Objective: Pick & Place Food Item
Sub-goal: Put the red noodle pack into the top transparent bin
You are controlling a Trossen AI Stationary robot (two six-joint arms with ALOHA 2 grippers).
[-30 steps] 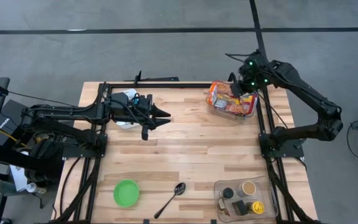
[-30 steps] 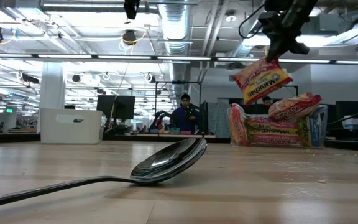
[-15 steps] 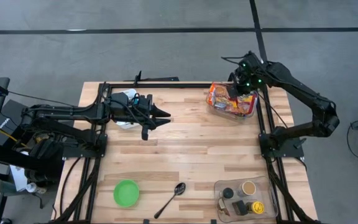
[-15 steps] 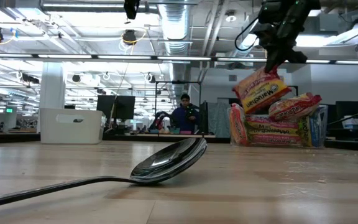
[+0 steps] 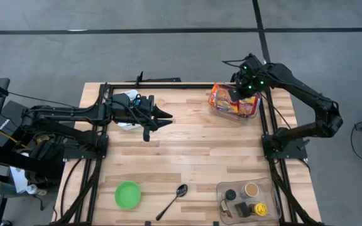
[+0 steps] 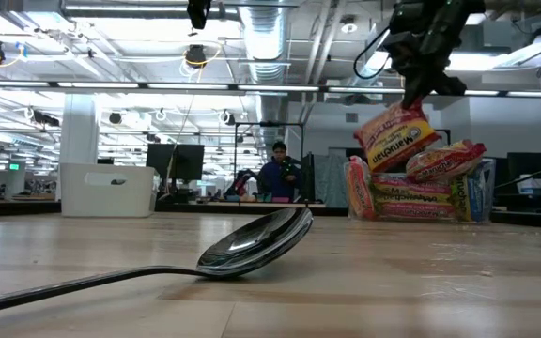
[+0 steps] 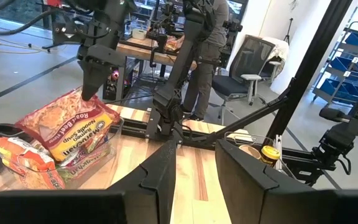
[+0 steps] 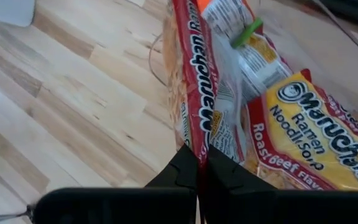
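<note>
At the table's far right a clear bin (image 5: pixel 251 114) holds several ramen packets (image 6: pixel 411 202). My right gripper (image 5: pixel 236 94) hangs over the bin, shut on one red and yellow ramen packet (image 6: pixel 397 136), which also shows in the left wrist view (image 7: pixel 67 124). Near the bin's top the packet's lower end overlaps the packets inside it; whether it rests on them I cannot tell. My left gripper (image 5: pixel 166 116) waits level over the table's left middle, open, with nothing between its fingers (image 7: pixel 166 177). My right gripper pinches the packet's top edge seam (image 8: pixel 191 134) between its two fingers. The fingers (image 6: pixel 419 92) come from above, slanting down. The packet hangs tilted below them, its printed face toward the table's near side.
A green bowl (image 5: pixel 128 194) and a spoon (image 5: pixel 173 199) lie near the front edge. A clear tray with small jars (image 5: pixel 247 199) stands at the front right. A white object (image 5: pixel 128 124) lies under my left arm. Bare wood fills the table's middle.
My right gripper has sunk a little toward the bin, still shut on the packet, and has shifted slightly toward the table's left. The packet has come down with it, from just over the packets inside to a little lower.
</note>
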